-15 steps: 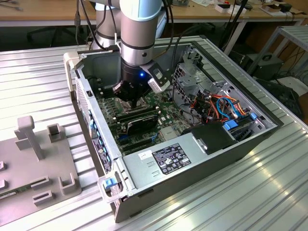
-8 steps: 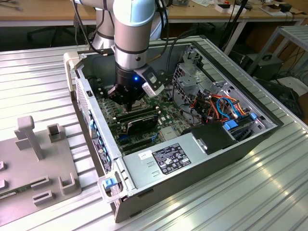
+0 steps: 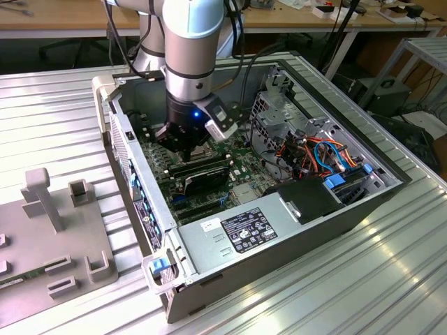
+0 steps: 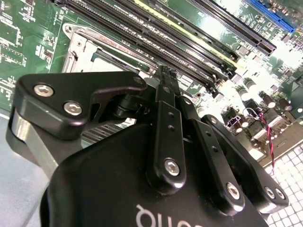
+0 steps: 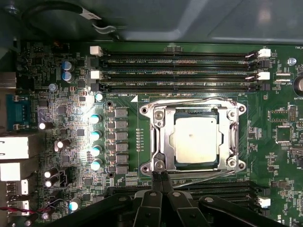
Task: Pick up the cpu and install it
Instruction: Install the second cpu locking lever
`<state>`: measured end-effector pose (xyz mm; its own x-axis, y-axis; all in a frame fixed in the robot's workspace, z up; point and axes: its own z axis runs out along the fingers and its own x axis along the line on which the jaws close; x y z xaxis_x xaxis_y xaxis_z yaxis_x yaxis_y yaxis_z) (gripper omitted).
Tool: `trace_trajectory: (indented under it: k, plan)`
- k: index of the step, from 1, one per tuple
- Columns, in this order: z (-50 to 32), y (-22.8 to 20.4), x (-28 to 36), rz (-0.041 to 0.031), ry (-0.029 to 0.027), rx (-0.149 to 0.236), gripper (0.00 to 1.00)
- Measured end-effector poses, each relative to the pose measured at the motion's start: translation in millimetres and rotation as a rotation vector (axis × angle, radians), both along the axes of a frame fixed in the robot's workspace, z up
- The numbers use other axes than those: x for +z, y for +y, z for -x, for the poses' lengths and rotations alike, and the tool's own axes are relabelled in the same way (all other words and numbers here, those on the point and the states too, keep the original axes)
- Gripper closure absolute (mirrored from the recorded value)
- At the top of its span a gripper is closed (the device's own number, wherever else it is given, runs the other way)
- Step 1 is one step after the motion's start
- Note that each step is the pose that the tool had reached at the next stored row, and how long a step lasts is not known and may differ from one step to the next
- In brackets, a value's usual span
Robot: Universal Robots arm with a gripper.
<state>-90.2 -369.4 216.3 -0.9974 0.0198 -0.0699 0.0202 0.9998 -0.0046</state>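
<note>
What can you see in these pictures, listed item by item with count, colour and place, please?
cpu: one, silvery-tan, lying in the socket.
socket frame: one, silver metal, around the cpu on the green motherboard.
memory slots: several, black, in rows beside the socket.
computer case: one, dark grey, lying open on the ribbed metal table.
grey fixture: one, at the exterior view's left.
gripper: one, black, fingertips together beside the socket frame's edge, holding nothing.
</note>
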Motion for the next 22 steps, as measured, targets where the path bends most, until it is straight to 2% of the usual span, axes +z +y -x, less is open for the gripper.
trace_trajectory:
  k: [22]
  plan:
    - [4.6,0.0,-4.5,0.0003,0.0,0.0,0.89]
